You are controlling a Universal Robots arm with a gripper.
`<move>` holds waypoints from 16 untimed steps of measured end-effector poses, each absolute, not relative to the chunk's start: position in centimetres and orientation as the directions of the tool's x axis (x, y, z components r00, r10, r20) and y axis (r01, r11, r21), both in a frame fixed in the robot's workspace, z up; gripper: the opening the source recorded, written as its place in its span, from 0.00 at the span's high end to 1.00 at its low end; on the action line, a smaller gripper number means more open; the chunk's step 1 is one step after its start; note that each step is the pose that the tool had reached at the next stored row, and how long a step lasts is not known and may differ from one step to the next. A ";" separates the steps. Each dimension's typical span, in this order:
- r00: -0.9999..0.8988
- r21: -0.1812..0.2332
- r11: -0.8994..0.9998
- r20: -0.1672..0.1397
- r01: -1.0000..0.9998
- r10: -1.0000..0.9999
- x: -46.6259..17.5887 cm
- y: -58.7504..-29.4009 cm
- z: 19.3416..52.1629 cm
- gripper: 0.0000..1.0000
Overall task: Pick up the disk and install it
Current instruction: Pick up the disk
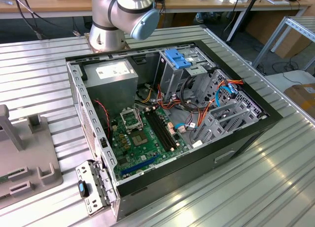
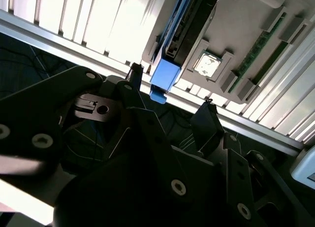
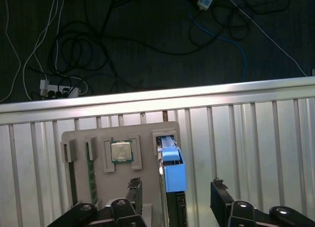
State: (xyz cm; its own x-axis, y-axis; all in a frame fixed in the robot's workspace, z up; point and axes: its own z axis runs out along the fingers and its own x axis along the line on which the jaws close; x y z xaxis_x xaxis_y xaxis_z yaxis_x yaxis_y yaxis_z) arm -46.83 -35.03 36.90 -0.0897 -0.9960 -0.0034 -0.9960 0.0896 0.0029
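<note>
The disk point(image 3: 171, 169), a dark drive in a bright blue carrier frame, stands on edge in a slot of a grey fixture tray point(image 3: 147, 133). In the second wrist view the disk point(image 2: 170, 64) rises from the same tray point(image 2: 236, 35). My gripper point(image 3: 176, 190) is open above it, with one black finger point(image 3: 134, 187) on each side of the disk and apart from it. The open gripper point(image 2: 171, 91) holds nothing.
The tray also carries a processor chip point(image 3: 121, 151) and a memory stick point(image 3: 90, 173). An open computer case point(image 1: 167, 118) lies on the ribbed metal table point(image 1: 275, 187), with a light blue bracket point(image 1: 177, 57) and grey drive bays point(image 1: 219, 113). Cables point(image 3: 98, 45) lie on the floor beyond the table edge.
</note>
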 end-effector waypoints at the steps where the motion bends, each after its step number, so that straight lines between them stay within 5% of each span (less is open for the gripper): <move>1: -0.090 0.003 0.090 -0.003 -0.996 -0.996 -46.8 -35.0 36.9 0.34; 16: -0.090 0.003 0.090 -0.004 -0.996 -0.996 -46.8 -35.0 36.5 0.34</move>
